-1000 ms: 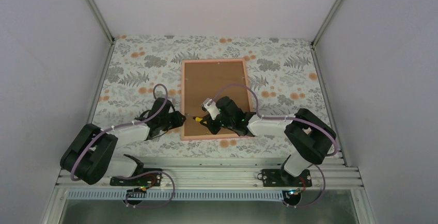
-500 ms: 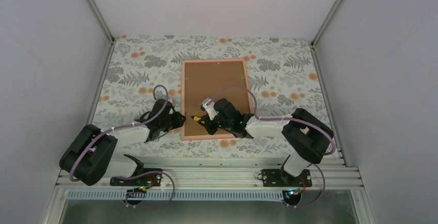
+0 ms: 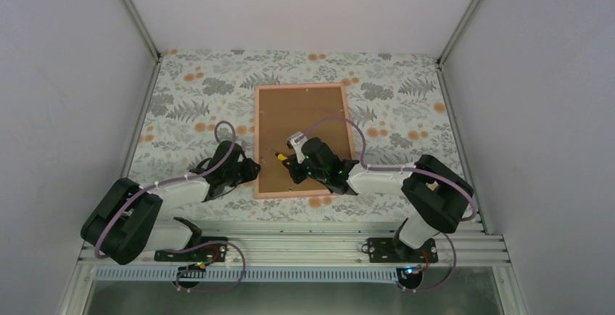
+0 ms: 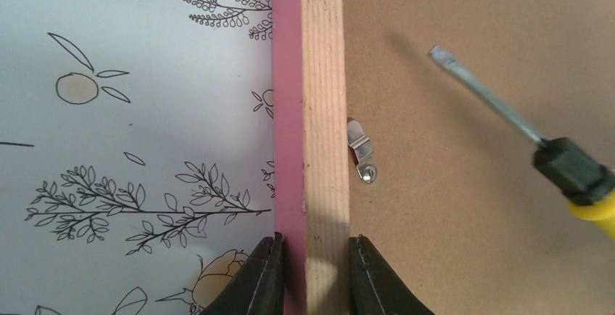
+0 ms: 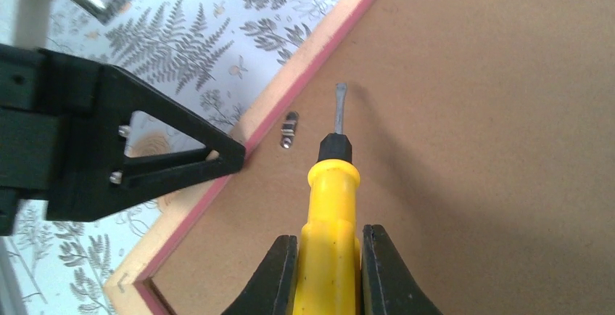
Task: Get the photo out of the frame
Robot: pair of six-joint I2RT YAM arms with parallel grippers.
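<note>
The pink frame lies face down on the floral table, with its brown fibreboard backing panel facing up. The photo is hidden beneath the panel. My left gripper is shut on the frame's left rail near its front corner, one finger outside and one on the panel side. My right gripper is shut on a yellow-handled screwdriver over the panel. The screwdriver's flat tip points a little right of a small metal retaining clip, which also shows in the left wrist view.
The table has a floral cloth and grey walls on three sides. An aluminium rail runs along the near edge at the arm bases. My left gripper's black finger sits close to the screwdriver tip.
My right gripper has carried the screwdriver a little farther back along the frame's left side. The left gripper has stayed clamped on the rail.
</note>
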